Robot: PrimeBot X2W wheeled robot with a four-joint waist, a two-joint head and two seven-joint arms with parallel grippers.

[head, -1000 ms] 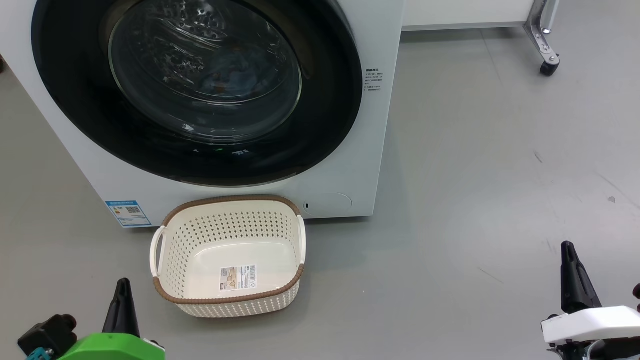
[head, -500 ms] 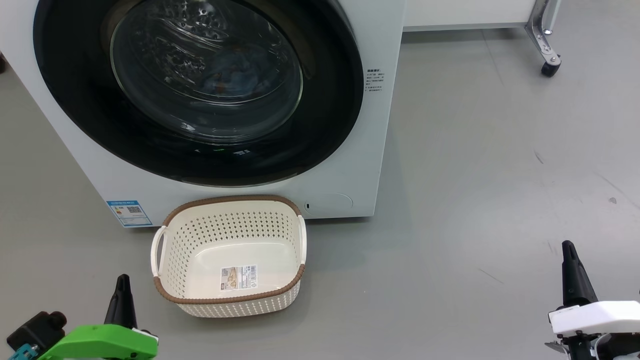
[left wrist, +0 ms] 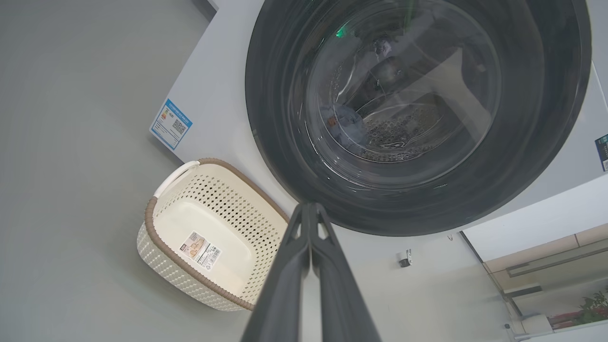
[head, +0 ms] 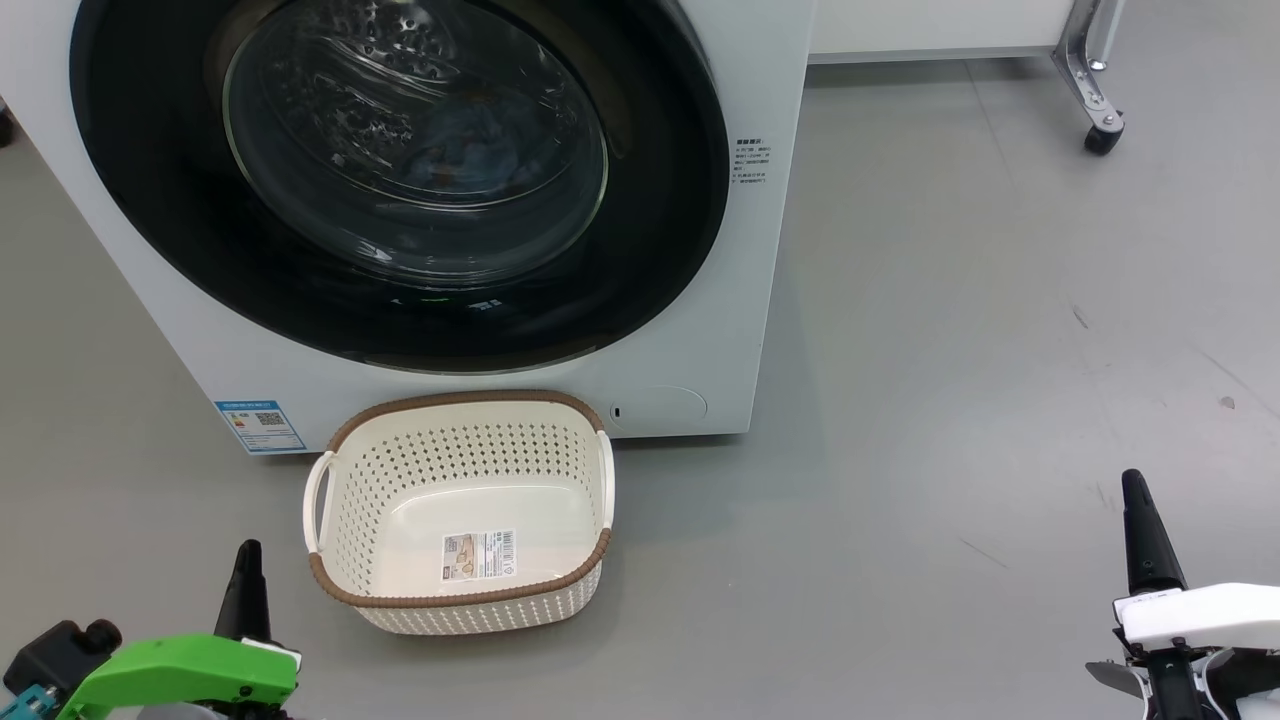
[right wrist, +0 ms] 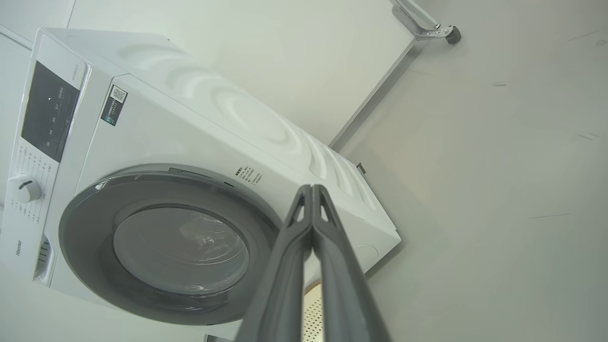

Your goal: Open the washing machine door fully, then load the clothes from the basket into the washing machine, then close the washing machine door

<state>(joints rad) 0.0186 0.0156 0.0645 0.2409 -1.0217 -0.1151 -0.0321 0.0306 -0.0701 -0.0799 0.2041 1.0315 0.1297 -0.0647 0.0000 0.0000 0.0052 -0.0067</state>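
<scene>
The washing machine stands white and large in front of me, its door shut flat against the front. Through the glass bowl, light-blue clothes lie inside the drum. On the floor right before the machine sits the cream basket, with just a label sticker on its bottom. My left gripper is shut and holds nothing, low to the left of the basket. My right gripper is also shut and holding nothing, far to the right. In the left wrist view the gripper points at the door's lower rim.
A blue label sticker marks the machine's lower left corner. A metal frame leg with a caster stands at the back right. Bare grey floor stretches to the right of the machine.
Both grippers have shifted slightly near the bottom corners and stay shut. The door and the basket have not moved.
</scene>
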